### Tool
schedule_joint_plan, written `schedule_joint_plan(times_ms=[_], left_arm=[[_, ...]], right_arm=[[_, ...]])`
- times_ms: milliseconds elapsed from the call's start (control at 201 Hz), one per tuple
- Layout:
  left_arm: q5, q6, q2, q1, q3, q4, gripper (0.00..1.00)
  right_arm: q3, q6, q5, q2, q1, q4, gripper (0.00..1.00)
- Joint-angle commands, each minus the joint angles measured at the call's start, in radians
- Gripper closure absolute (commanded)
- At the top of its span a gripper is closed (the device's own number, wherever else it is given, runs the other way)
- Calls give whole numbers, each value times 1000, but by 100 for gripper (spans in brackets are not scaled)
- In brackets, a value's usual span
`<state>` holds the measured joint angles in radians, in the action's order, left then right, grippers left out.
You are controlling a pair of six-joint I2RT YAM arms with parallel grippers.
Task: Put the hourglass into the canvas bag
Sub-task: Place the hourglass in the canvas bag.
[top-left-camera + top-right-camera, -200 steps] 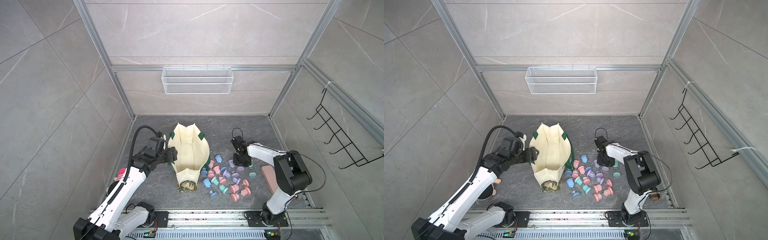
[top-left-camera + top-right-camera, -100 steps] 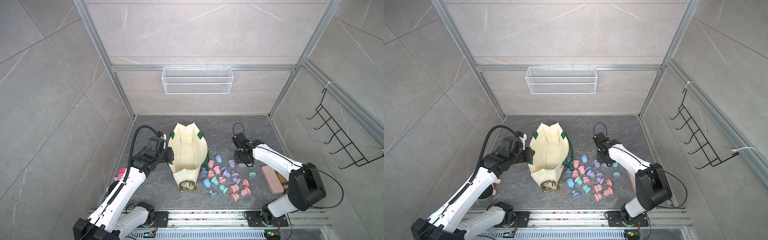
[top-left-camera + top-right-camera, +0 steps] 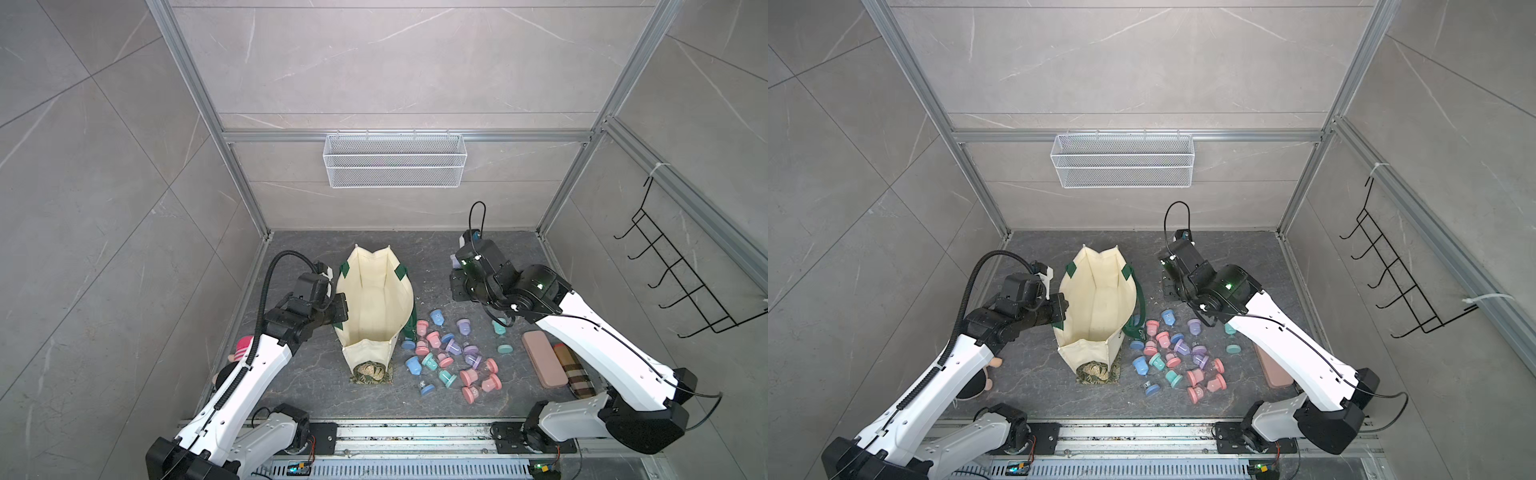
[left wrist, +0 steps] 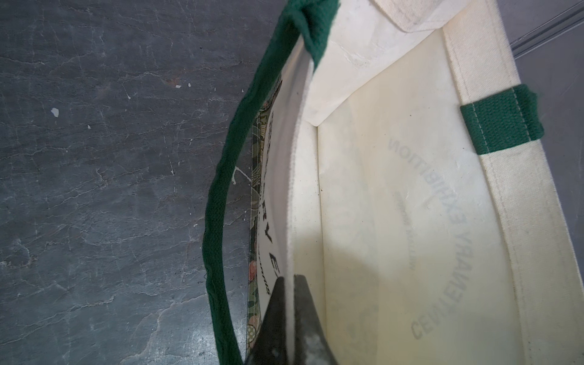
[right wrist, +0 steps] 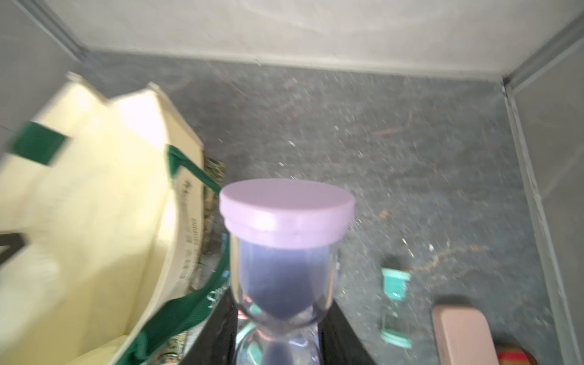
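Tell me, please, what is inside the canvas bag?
Only bare cream lining shows inside the canvas bag, whose rim the left pincer clamps; its bottom's near end is hidden.

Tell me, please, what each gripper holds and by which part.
The right gripper holds a purple hourglass at its narrow waist; the left gripper pinches the canvas bag by its side wall's rim.

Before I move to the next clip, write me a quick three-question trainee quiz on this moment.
1. True or false: the left hand is open, clear of the bag.
2. The hourglass in the right hand has a cap that is: A pink, B lilac, C teal?
3. Fill in: by the robot's own sides, the loose hourglasses lie on the bag's ___ side.
Key: 1 false, it pinches the bag's rim. 2 B. 3 right.
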<state>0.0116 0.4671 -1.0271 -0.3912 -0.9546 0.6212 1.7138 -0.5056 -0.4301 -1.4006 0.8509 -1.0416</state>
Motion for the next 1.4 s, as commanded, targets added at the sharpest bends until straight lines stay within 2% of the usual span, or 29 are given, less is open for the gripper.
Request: schedule_joint_plan(times_ms=[0,129,249,433,597,707,1020,1219,1398], left_arm=[[21,-11,25,2,3,-56,100],[17,-8,25,1,10,-70,100],[19,0,32,1,15,-84,100],[12,-6,42,1,26,-91,100],[12,-5,55,2,31,-99,100],[11,-4,66,2,38,-104,100],[20,-7,79,1,47,-108,100],[23,-11,72,1,46,-107,100],[25,-11,72,1,46,-107,100]], right_arm=[[115,-29,-4,-85,80,-35,100],[269,-64,101,-252,164,-21,100],[407,-83,134,-424,221,-44,100],[470,-141,194,-596,232,-37,100],[553,-187,219,-750,231,-115,100],[543,-201,216,-794,222,-104,100],[411,-243,330,-835,167,-4,100],[368,-248,335,-822,164,31,68],[364,-239,333,-812,165,28,50]])
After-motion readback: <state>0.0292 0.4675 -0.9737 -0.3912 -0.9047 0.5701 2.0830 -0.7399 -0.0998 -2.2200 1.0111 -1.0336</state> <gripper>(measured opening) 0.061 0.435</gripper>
